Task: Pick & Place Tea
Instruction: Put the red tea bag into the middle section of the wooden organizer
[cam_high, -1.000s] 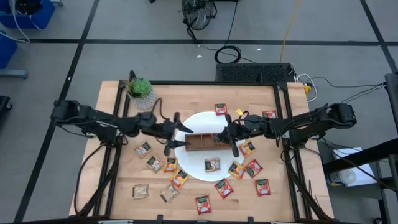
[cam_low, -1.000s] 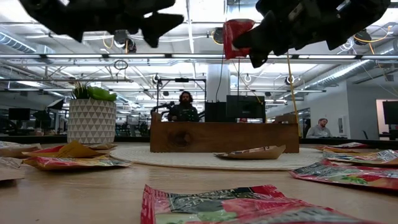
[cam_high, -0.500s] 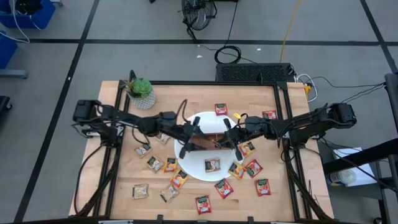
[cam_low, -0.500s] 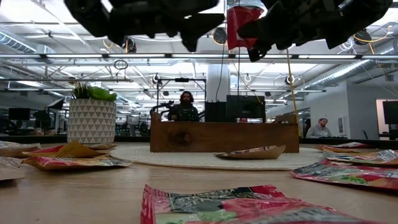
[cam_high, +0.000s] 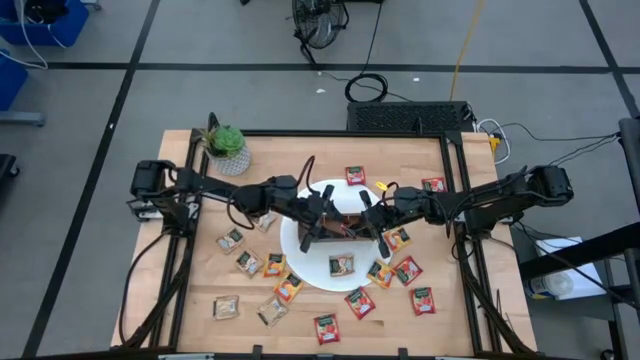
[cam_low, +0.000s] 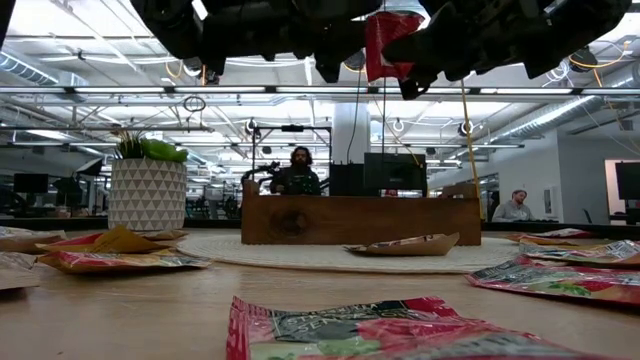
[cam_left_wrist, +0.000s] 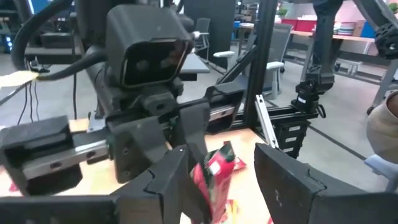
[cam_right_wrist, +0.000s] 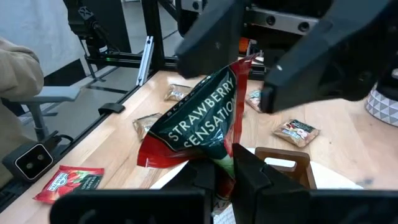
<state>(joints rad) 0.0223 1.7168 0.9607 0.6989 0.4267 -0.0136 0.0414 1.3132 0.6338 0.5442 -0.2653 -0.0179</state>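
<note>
My right gripper (cam_right_wrist: 227, 167) is shut on a red tea sachet (cam_right_wrist: 199, 121) printed "Strawberry Sensation", high above the brown wooden tray (cam_high: 335, 228) on the white plate (cam_high: 300, 262). In the low view the sachet (cam_low: 388, 42) shows at the top. My left gripper (cam_left_wrist: 224, 158) is open and faces the right gripper. Its two fingers (cam_right_wrist: 211, 37) stand on either side of the sachet's free end (cam_left_wrist: 217, 169); I cannot tell whether they touch it. Other red, orange and beige sachets (cam_high: 360, 302) lie flat on the table around the plate, and one (cam_high: 342, 265) lies on the plate. My right gripper pinches the red sachet between its two fingers at one edge (cam_right_wrist: 217, 152). It comes level from the table's right side. The sachet is lifted clear and sticks out beyond the fingertips toward the left gripper, bent slightly.
A potted plant (cam_high: 228, 148) stands near the table's far left corner. Sachets lie along the near half of the table (cam_high: 228, 307) and near the far right (cam_high: 432, 184). People sit in the room beyond the table (cam_low: 298, 170).
My left arm has reached toward the table's right, from beside the plate out over the tray, until its open fingers came around the sachet held by the right gripper. The right gripper has stayed nearly in place with the sachet.
</note>
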